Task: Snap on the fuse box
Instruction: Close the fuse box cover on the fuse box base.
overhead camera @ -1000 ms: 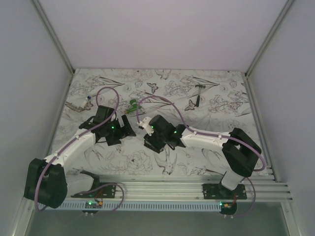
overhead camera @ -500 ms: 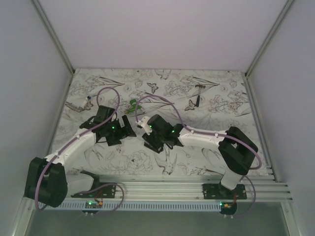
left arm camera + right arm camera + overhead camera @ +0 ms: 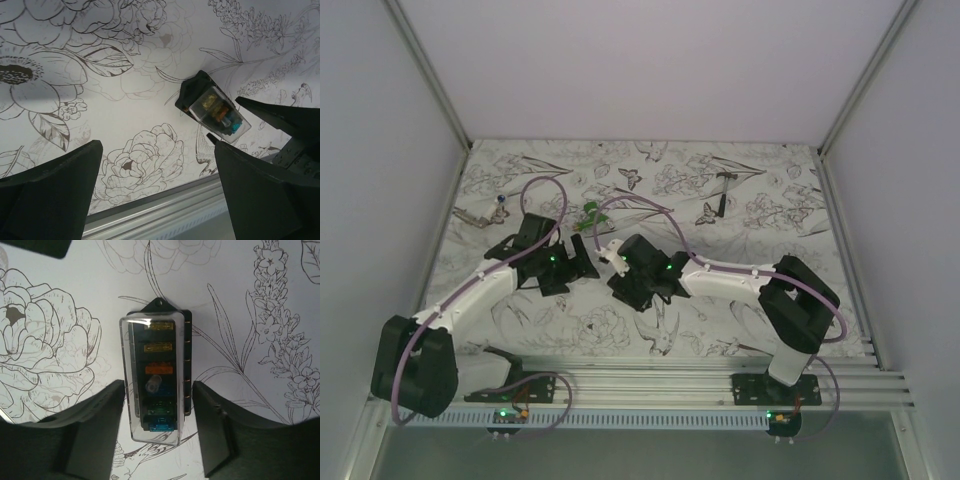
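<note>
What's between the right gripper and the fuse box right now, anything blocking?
Nothing visible. The right gripper has its fingers close on either side of the fuse box, with only bare printed table cover around it. The left gripper hangs open nearby, holding nothing.

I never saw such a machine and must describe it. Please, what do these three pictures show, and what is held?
Two robot arms, left and right, stand at a flower-printed table. The wide picture looks down from above; the others come from a camera on each wrist. The left tool is open and empty. The right tool has a finger on each side of the fuse box, black with a clear cover; grip unclear. A green piece and a small hammer lie farther back.
</note>
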You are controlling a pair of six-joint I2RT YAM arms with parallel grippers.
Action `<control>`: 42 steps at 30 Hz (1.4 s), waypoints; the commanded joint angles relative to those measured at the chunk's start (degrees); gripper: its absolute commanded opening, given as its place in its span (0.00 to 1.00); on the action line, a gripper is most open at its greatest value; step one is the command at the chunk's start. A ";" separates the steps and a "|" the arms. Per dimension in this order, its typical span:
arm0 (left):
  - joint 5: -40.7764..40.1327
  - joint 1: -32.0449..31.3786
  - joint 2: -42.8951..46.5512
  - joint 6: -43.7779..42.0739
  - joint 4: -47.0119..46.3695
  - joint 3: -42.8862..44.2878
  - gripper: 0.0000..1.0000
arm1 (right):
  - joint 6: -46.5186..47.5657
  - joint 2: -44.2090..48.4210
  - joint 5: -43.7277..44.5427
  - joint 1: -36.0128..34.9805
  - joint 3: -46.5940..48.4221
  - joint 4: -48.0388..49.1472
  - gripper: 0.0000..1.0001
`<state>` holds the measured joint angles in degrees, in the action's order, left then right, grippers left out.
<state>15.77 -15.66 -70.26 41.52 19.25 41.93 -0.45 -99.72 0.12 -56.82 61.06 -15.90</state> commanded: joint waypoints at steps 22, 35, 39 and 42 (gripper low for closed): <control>13.41 -7.93 -19.66 -5.10 -3.51 10.80 0.57 | -24.38 13.09 -17.31 12.91 -11.51 7.28 0.54; 16.17 -8.55 -26.91 -5.22 -3.32 12.56 0.40 | -25.73 4.18 -23.74 16.75 -11.79 8.83 0.40; 16.13 -8.51 -28.58 -5.30 -2.77 12.38 0.40 | -26.09 1.94 -25.78 18.24 -12.00 7.92 0.36; 16.28 -8.58 -28.51 -5.10 -2.25 12.31 0.43 | -25.86 1.34 -27.20 19.45 -12.15 7.74 0.36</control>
<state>30.85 -23.62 -96.86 37.19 15.07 54.43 -27.00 -95.13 -27.75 -38.70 49.17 -6.57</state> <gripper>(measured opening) 0.415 0.373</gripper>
